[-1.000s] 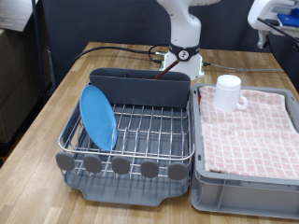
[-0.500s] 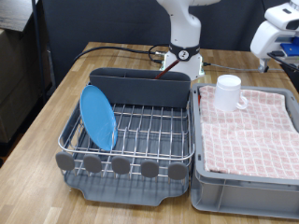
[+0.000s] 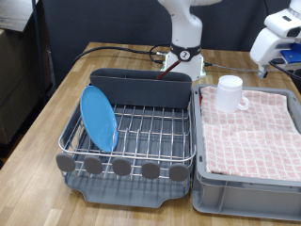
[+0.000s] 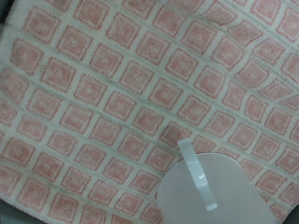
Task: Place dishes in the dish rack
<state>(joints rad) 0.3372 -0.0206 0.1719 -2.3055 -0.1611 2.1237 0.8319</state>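
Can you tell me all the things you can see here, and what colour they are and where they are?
plate: one, light blue, standing on edge in the rack at the exterior view's left.
dish rack: one, silver wire on a dark grey base, middle of the table.
discs: five, grey, in a row along the rack's front edge.
mug: one, white, upside down on the cloth at the tub's back corner; the wrist view looks down on it.
cloth: one, red-and-white checked, spread over the tub.
tub: one, grey, at the exterior view's right, beside the rack.
table: one, brown wood, under everything.
cables: dark, behind the rack.
arm: one, white, based behind the rack.
pincer: one, high over the tub at the exterior view's right edge.
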